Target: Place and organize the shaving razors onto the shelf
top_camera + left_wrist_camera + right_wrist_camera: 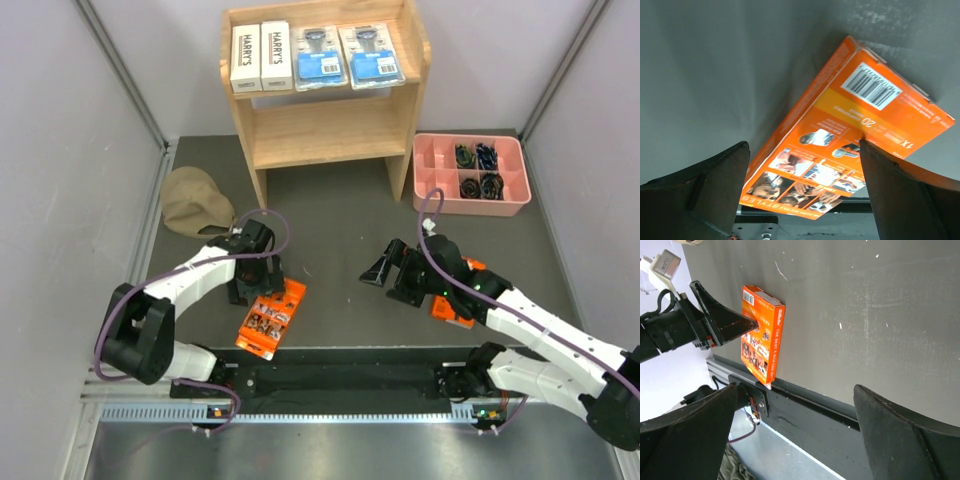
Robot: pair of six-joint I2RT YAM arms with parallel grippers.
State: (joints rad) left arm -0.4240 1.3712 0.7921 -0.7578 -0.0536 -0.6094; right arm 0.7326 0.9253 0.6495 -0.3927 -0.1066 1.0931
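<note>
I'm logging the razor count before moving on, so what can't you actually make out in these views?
- Top view: the second orange pack is mostly under the right arm, so its print is hidden.
- Top view: the dark items in the pink tray are too small to identify.
- Left wrist view: the near orange pack has part of one long edge behind a finger of the left gripper; contact is unclear.

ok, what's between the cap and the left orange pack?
The left gripper, jaws open, right above the pack. The rest of the way to the cap is bare mat. The top view shows it.
</note>
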